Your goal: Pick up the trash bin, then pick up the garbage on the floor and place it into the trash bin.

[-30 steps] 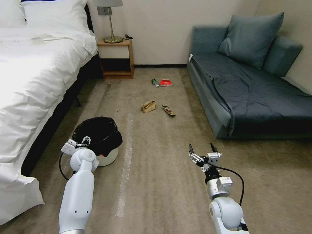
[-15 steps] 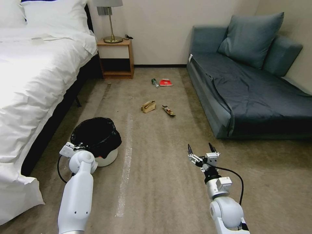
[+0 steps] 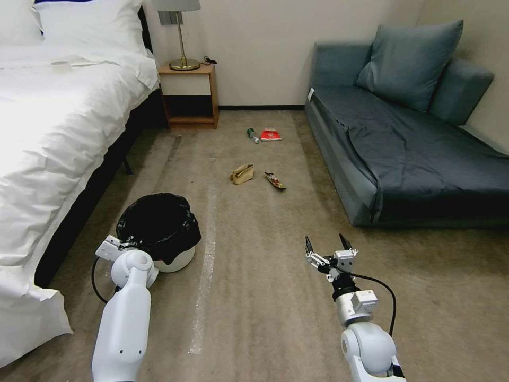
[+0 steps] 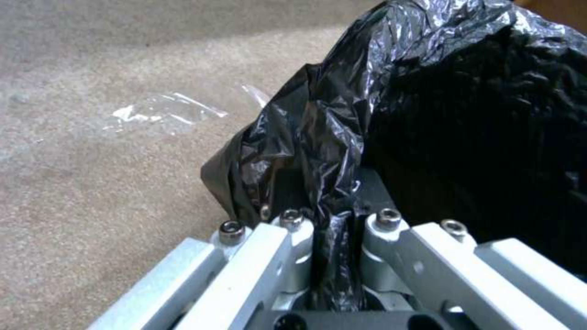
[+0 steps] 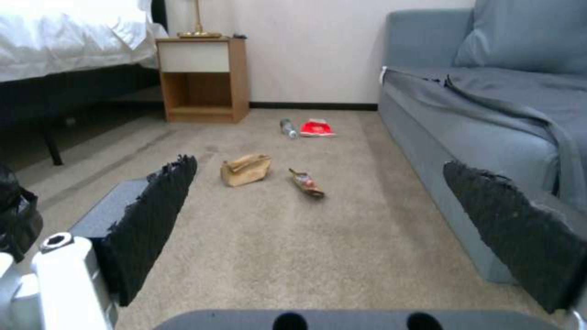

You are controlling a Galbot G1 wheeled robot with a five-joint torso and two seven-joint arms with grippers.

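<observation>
The trash bin [image 3: 179,259], white with a black liner [image 3: 158,223], stands on the carpet at my near left. My left gripper [image 4: 339,219] is shut on the liner-covered near rim; in the head view the left wrist [image 3: 129,263] hides it. My right gripper [image 3: 327,249] hovers open and empty above the carpet at the near right, its black pads [image 5: 153,220] spread wide. The garbage lies farther ahead: a tan paper bag [image 3: 242,173], a flat wrapper [image 3: 275,181], a red packet [image 3: 270,135] and a small bottle [image 3: 253,135].
A white bed [image 3: 53,132] runs along the left and a blue-grey sofa [image 3: 413,154] along the right. A wooden nightstand [image 3: 189,95] with a lamp stands at the back wall. A strip of clear tape [image 3: 204,276] lies on the open carpet between them.
The left arm has drawn back toward me and the bin has shifted slightly nearer with it. The right gripper has stayed where it was, still open.
</observation>
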